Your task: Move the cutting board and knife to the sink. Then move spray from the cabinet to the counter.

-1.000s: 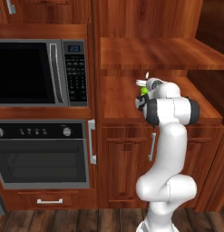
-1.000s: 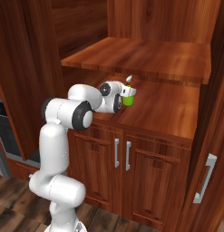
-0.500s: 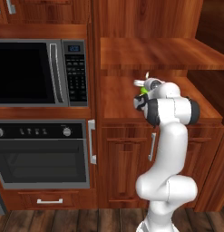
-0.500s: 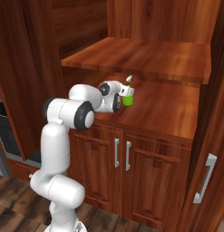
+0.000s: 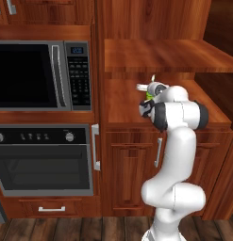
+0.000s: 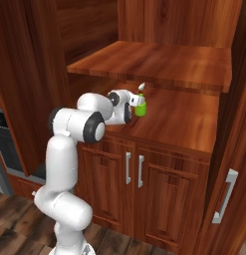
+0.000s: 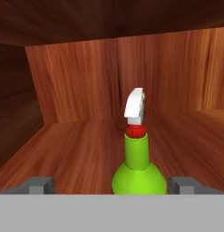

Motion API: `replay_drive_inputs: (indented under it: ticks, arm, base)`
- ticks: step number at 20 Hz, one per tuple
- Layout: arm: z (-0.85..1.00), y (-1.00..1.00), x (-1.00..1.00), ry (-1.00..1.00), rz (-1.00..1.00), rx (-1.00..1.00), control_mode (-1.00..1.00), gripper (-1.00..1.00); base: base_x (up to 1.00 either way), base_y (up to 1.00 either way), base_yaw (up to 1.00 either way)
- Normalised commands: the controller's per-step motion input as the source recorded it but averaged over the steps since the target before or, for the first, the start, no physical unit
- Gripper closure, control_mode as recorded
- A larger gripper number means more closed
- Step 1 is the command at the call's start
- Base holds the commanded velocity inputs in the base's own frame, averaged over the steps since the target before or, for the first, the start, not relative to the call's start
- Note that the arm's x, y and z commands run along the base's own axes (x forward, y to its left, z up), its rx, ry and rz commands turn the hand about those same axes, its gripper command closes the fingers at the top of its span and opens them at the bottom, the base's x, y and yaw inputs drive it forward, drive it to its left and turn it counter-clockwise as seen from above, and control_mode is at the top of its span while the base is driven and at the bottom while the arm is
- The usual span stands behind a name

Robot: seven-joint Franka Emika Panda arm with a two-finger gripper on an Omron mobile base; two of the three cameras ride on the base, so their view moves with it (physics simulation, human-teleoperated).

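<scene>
The spray (image 7: 139, 172), a bright green bottle with a red collar and a whitish trigger nozzle, stands upright on the floor of the cabinet's (image 6: 179, 117) open niche. My gripper (image 7: 112, 186) is open, with one fingertip on each side of the bottle's body and a gap on both sides. In the right base view the spray (image 6: 140, 107) sits just past my hand, and the gripper (image 6: 133, 102) reaches into the niche from the left. The left base view catches a sliver of the green spray (image 5: 149, 96) above my wrist.
The niche's upper shelf (image 5: 160, 54) hangs low over the hand, and its wooden side and back walls are close. A microwave (image 5: 28, 75) and an oven (image 5: 42, 160) fill the column to the left. Panelled doors with silver handles (image 6: 128, 168) are below.
The arm has eased slightly to the left. The bottle has not moved and the fingers stay wide apart.
</scene>
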Motion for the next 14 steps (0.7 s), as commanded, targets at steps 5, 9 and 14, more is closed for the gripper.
replay_drive_inputs:
  ticks: [5, 9, 14]
  arm:
    - [0.0, -0.15, -0.03, 0.0, 0.0, 0.0, -1.0, -1.0]
    - [0.0, -0.08, -0.01, 0.0, 0.0, 0.0, -1.0, -1.0]
    - [0.0, 0.0, 0.0, 0.0, 0.0, 0.0, -1.0, -1.0]
  base:
    - [0.0, 0.0, 0.0]
    - [0.0, 0.0, 0.0]
    - [0.0, 0.0, 0.0]
